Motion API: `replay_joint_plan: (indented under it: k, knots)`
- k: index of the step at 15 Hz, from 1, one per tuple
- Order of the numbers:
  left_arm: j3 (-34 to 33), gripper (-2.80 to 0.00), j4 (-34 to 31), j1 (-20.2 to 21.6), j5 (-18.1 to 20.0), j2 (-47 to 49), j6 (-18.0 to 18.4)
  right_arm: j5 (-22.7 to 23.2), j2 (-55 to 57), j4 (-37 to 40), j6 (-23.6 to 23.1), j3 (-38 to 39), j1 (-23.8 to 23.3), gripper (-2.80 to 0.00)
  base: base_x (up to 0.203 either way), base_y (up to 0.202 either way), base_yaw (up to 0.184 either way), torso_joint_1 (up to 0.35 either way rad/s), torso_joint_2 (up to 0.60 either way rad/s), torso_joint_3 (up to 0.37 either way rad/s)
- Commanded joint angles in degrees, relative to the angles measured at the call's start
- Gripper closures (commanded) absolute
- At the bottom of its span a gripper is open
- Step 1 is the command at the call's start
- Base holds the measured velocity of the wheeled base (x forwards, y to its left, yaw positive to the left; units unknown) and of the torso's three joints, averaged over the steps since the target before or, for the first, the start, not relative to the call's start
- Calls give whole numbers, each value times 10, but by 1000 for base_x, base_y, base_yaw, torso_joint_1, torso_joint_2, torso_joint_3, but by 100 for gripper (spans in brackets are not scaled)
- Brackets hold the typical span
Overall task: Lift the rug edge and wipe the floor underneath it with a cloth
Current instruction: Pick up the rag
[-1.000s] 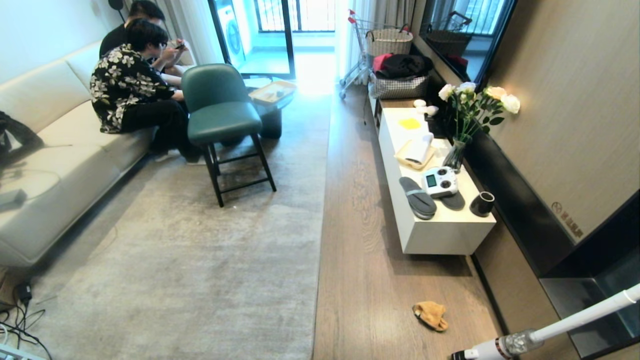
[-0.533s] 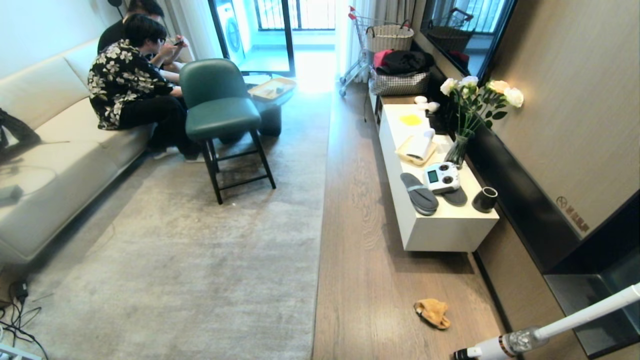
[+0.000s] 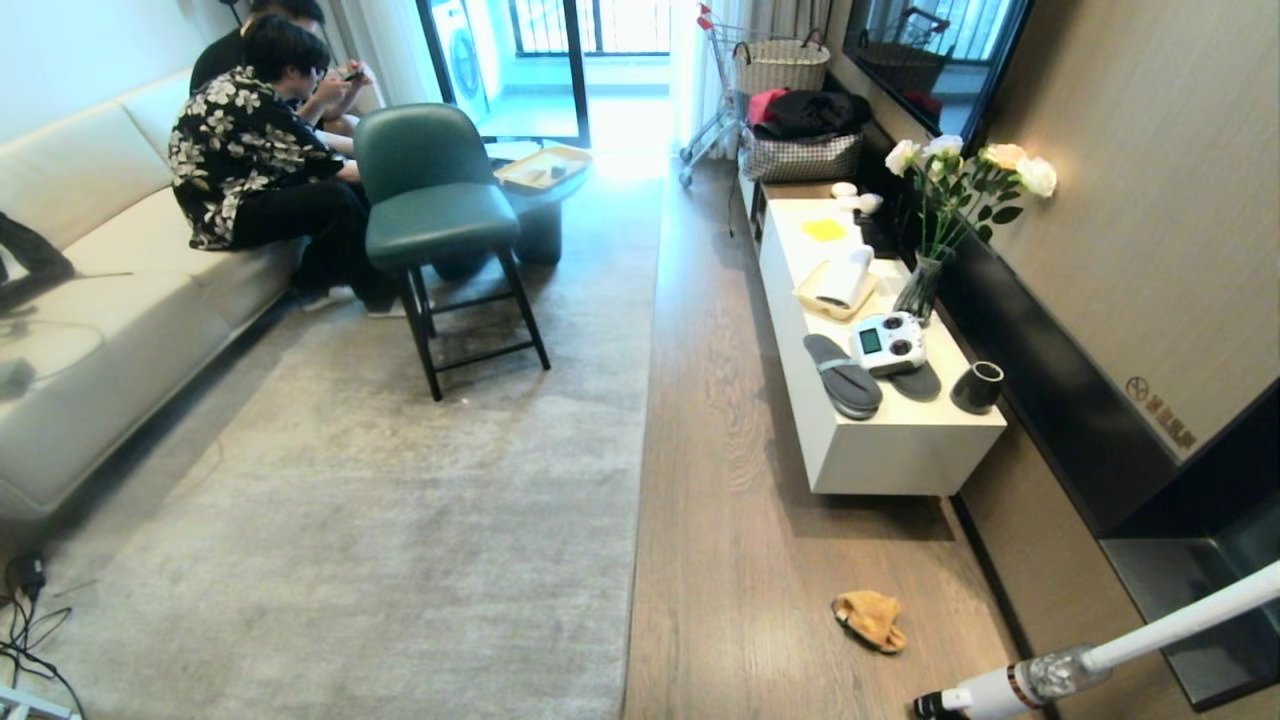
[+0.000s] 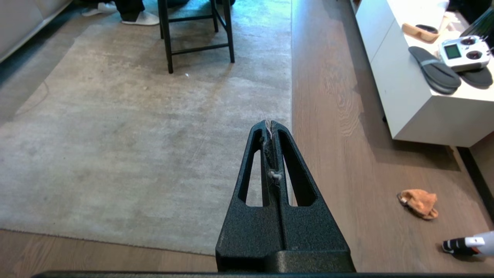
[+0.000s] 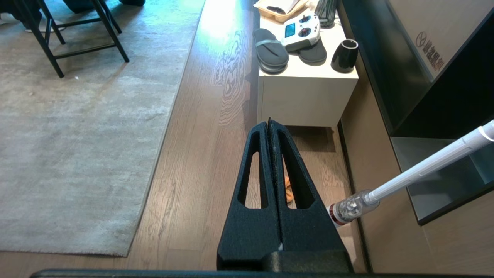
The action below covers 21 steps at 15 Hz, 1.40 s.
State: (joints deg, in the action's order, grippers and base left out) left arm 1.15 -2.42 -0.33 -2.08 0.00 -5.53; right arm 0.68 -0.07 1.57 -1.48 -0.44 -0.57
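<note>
Orange cloth [image 3: 869, 619] lies on floor [image 3: 720, 480], apart from rug edge [image 3: 636, 500]. My left tool [image 4: 271, 124] and right tool [image 5: 269, 123] closed, empty. Nothing started: grab cloth, lift edge, wipe.

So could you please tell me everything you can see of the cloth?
The cloth is a small orange-yellow rag, fluffy like microfibre, with a thin dark edge showing at one end. It lies crumpled in a loose heap on the floor, well clear of the rug edge and short of the white cabinet. A vacuum's head sits close by. Nothing but the floor touches it; neither gripper is near.
</note>
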Motion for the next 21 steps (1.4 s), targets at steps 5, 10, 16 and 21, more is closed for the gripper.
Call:
replay_joint_plan:
  k: [5,10,16,21]
  knots:
    - [0,0,0,1,0,0,-1,0,1,0,0,0,0,0,0,0,0,-150,371,228]
    - [0,0,0,0,0,0,-1,0,1,0,0,0,0,0,0,0,0,-190,528,331]
    - [0,0,0,0,0,0,-1,0,1,0,1,0,0,0,0,0,0,-168,521,350]
    - [0,0,0,0,0,0,0,0,1,-1,0,0,0,0,0,0,0,-124,498,362]
